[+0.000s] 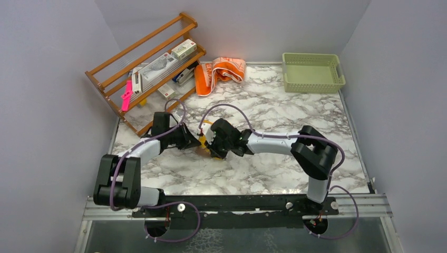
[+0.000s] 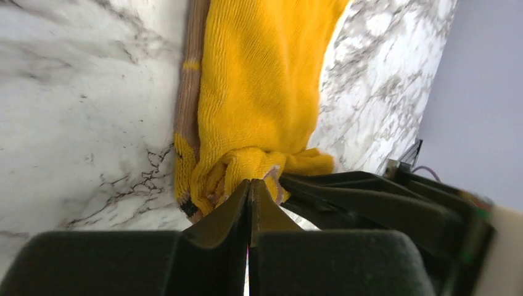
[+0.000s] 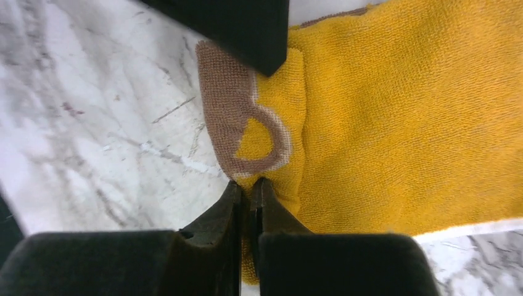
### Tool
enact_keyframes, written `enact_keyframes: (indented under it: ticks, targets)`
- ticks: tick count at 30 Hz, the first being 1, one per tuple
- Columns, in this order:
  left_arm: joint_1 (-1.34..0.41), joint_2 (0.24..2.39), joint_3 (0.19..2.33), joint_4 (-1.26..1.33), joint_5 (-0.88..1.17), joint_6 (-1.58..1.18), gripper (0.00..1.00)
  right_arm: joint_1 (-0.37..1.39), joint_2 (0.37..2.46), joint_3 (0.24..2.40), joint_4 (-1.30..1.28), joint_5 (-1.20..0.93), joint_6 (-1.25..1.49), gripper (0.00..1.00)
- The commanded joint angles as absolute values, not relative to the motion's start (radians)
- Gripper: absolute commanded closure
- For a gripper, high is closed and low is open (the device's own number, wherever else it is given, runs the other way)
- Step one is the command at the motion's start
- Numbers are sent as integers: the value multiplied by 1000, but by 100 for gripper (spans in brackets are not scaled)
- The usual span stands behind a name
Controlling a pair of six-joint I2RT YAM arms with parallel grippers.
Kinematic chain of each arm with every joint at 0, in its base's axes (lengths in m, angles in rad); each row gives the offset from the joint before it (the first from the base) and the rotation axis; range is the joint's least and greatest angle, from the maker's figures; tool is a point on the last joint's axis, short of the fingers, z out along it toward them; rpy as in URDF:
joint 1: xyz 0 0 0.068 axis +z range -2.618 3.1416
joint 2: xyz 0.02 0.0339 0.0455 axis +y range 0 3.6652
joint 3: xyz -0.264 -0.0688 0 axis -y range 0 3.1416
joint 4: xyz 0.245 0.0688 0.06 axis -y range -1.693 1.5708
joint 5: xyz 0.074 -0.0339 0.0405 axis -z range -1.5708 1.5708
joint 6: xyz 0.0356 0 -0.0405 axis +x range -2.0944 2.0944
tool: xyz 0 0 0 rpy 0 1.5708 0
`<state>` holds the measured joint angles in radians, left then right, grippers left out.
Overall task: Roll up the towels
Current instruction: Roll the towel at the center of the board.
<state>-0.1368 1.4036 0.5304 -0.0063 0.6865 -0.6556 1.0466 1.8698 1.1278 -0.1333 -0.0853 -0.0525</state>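
The mustard-yellow towel [image 1: 202, 140] lies at the table's middle, mostly hidden under both grippers. In the left wrist view it [image 2: 259, 92] stretches away flat, with a brown edge strip, and is bunched at my left gripper [image 2: 250, 180], whose jaws are shut on nothing, just above that bunched end. My right gripper [image 3: 248, 182] is shut on the towel's [image 3: 395, 123] edge beside a brown loop mark; yellow cloth shows between its fingers. The two grippers [image 1: 203, 143] [image 1: 212, 147] meet tip to tip. The orange and peach towel [image 1: 219, 74] lies crumpled at the back.
A wooden rack [image 1: 147, 68] with boxes and a pink item stands at the back left. A pale green basket [image 1: 312, 73] sits at the back right. Grey walls close in the marble table [image 1: 274, 116] on three sides.
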Motion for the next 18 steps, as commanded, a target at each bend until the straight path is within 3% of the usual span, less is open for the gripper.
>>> enact_keyframes:
  ticks: [1, 8, 18]
  targets:
    - [-109, 1265, 618, -157, 640, -572, 95, 989, 1892, 1163, -326, -512, 60, 99]
    - [-107, 1151, 634, -225, 695, -520, 89, 840, 2034, 1248, -393, -911, 95, 99]
    - [-112, 1117, 605, -232, 721, -549, 89, 715, 2298, 1530, -554, -1171, 168, 99]
